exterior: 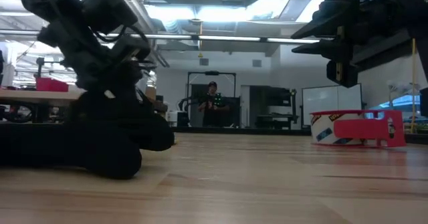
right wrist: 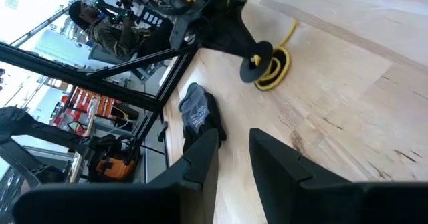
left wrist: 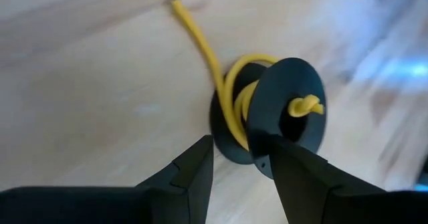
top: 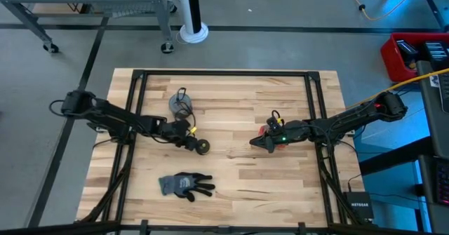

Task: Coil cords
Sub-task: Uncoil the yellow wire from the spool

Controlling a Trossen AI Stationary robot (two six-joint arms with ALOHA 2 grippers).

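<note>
The yellow cord [left wrist: 231,93] is wound on a black spool [left wrist: 267,114] near the table's [top: 280,186] centre. The left gripper [left wrist: 241,167] holds the spool at its nine o'clock; the right gripper [right wrist: 231,150], at three o'clock, holds nothing.

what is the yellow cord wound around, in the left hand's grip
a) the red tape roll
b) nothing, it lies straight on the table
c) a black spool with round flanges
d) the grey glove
c: the left wrist view shows the yellow cord looped around a black spool between its two round flanges, held between the left hand's fingertips.
</note>
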